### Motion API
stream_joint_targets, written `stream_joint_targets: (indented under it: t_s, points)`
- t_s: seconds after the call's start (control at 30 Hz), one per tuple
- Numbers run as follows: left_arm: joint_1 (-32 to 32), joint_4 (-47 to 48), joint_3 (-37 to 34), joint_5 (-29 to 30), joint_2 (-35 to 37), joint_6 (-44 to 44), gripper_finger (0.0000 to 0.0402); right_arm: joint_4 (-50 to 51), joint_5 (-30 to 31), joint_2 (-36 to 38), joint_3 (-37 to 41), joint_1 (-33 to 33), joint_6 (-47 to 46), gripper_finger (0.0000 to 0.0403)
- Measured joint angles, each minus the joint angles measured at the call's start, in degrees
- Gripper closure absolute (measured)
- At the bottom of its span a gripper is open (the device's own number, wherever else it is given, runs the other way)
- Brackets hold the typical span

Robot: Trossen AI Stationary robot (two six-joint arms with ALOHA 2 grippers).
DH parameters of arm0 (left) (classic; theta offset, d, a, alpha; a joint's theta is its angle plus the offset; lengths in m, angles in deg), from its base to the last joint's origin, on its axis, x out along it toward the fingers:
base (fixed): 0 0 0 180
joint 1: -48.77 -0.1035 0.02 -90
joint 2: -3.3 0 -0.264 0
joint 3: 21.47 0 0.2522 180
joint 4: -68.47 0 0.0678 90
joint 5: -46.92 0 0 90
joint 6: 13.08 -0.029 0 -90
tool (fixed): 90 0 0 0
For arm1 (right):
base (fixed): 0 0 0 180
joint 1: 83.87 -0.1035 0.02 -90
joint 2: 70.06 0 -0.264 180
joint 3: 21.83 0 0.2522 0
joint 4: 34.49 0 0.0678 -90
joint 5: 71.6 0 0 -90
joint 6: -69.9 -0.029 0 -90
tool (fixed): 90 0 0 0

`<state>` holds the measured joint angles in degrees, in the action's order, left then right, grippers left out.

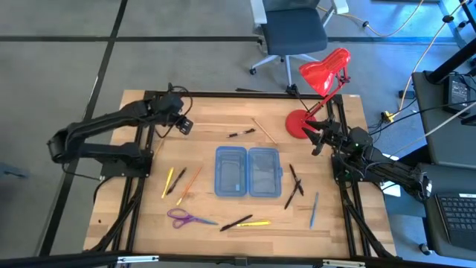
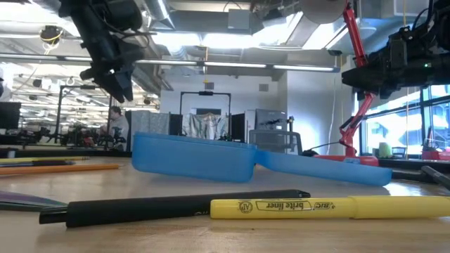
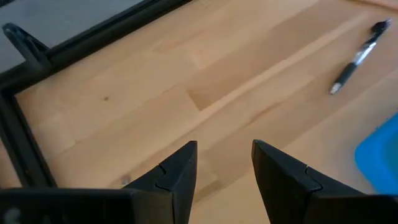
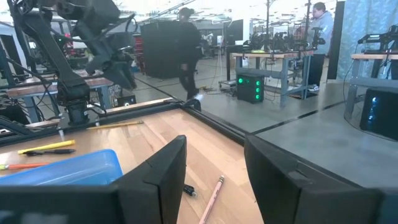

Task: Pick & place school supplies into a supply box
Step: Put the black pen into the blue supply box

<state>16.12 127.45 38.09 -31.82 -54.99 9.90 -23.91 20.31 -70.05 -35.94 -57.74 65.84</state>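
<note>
From above, the supply box (image 1: 248, 171) lies opened flat at the table's middle, ready for loading; pens, pencils and purple scissors (image 1: 184, 217) lie scattered around it, none inside. The left gripper (image 1: 183, 125) hovers beyond the box's far-left corner, the right gripper (image 1: 318, 139) off its far-right corner. Both wrist views show 2 fingers apart, holding nothing.

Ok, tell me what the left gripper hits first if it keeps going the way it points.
Most likely bare table: the left gripper is open and angled down at empty wood. The black pen and the blue pencil case lie off to one side, though depth is unclear.
</note>
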Motion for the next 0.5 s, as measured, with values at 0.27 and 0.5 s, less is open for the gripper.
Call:
stream_joint_targets:
  t_s: [0.27,0.5]
  points:
    - [-0.6,-0.5,0.0,0.0,-1.0,-5.2,0.0254,0.0,0.0,0.0,0.0,0.0,0.0,0.0236]
    - [-0.5,-0.5,0.0,0.2,-1.0,-5.3,0.0254,0.0,0.0,0.0,0.0,0.0,0.0,0.0236]
